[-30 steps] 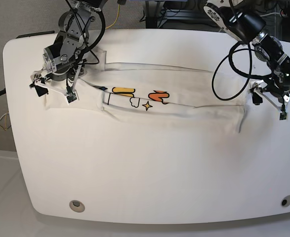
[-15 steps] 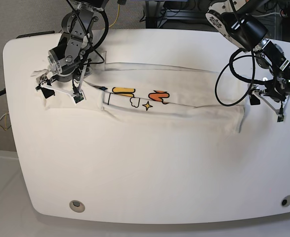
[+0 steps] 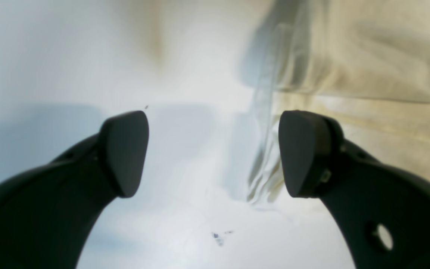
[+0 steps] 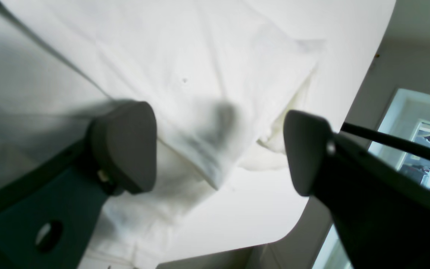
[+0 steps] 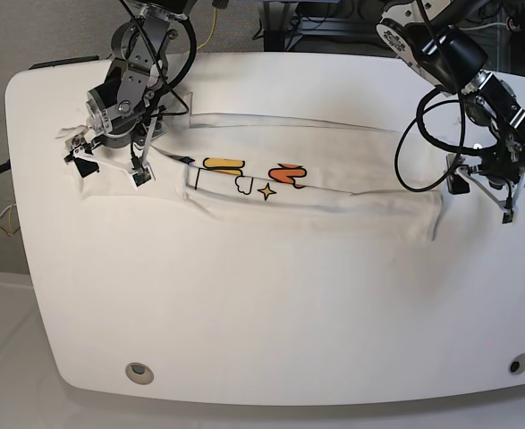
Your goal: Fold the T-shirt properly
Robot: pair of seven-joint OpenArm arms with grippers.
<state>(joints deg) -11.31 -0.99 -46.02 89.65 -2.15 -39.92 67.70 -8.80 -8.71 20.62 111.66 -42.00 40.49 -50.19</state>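
Observation:
The white T-shirt (image 5: 334,174) lies folded into a long band across the far half of the table, with a strip of yellow and orange print (image 5: 249,176) showing. My right gripper (image 5: 105,170) is open just above the shirt's left end; in the right wrist view it (image 4: 217,149) straddles a bunched cloth corner (image 4: 215,112). My left gripper (image 5: 483,198) is open just past the shirt's right end. In the left wrist view it (image 3: 215,153) hangs over bare table, with the shirt's edge (image 3: 263,149) close inside the right finger (image 3: 304,153).
The white table (image 5: 262,313) has rounded corners and two round holes near its front edge (image 5: 139,372) (image 5: 519,364). Black cables loop off the left arm (image 5: 414,134). The table's left edge lies close to the right gripper (image 4: 334,112).
My right gripper has moved slightly inward over the shirt's left end. My left gripper has shifted only slightly beside the right end. Both stay open; the shirt has not moved.

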